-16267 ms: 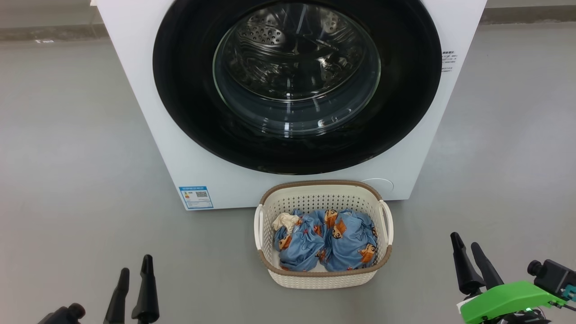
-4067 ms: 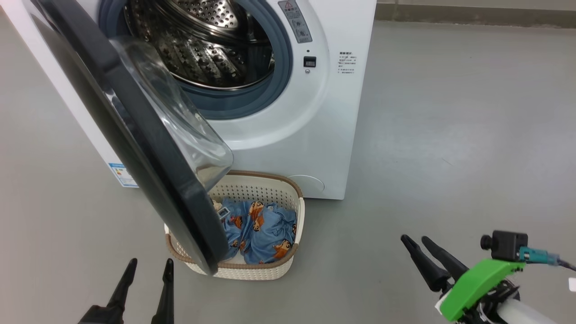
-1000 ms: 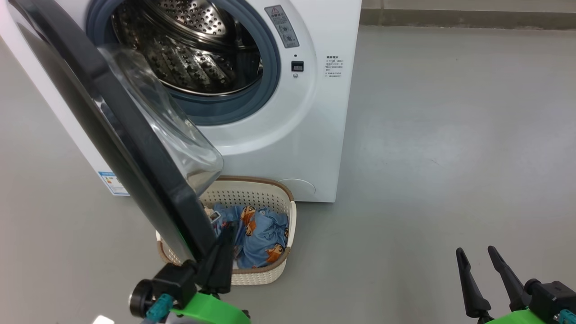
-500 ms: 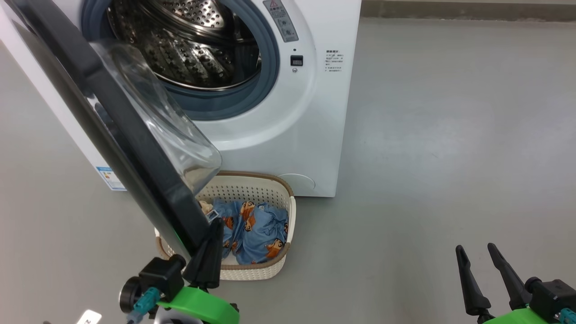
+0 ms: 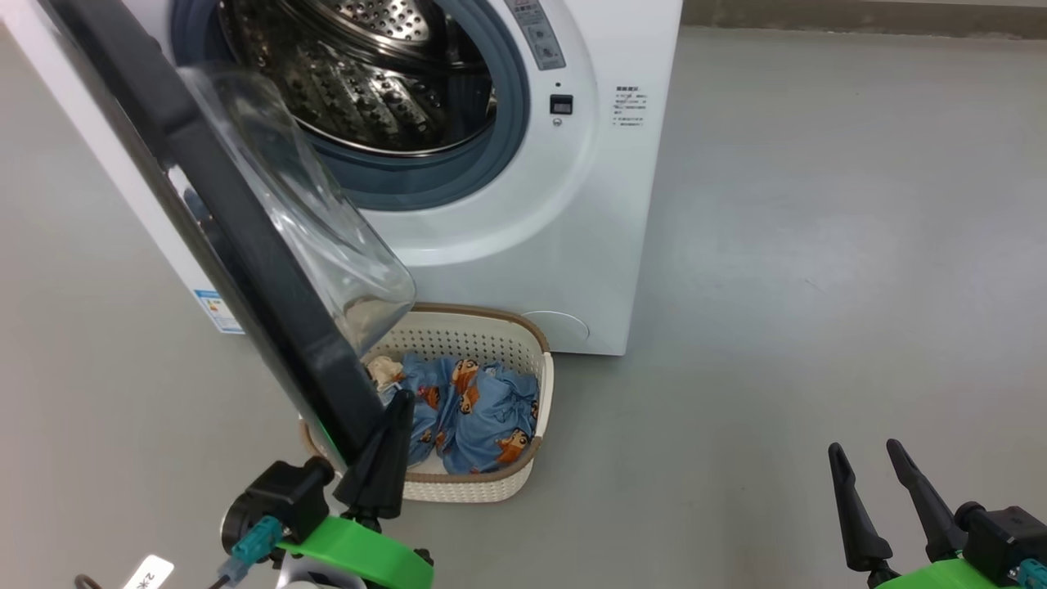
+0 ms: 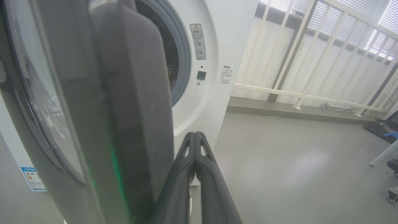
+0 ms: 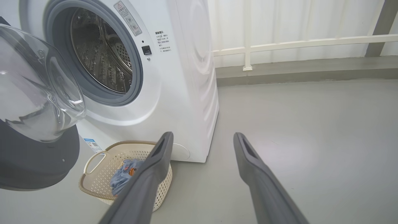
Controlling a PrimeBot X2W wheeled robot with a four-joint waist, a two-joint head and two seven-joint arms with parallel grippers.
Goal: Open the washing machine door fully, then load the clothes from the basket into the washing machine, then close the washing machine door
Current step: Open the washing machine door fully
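Half-open door (image 5: pixel 245 245) stood at 11 o'clock, edge just beside my left gripper (image 5: pixel 402 401), pinched shut, empty; right gripper (image 5: pixel 864 447), spread open, well apart at 4 o'clock.

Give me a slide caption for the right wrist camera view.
The right gripper, jaws open, faces the washing machine: door open, clothes in the basket on the floor.

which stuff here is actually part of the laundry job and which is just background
Part of the job:
washing machine
door, partly open
basket in front of the machine
clothes in the basket
left gripper, shut, by the door's lower edge
right gripper, open, holding nothing

Just background:
white railing
grey floor
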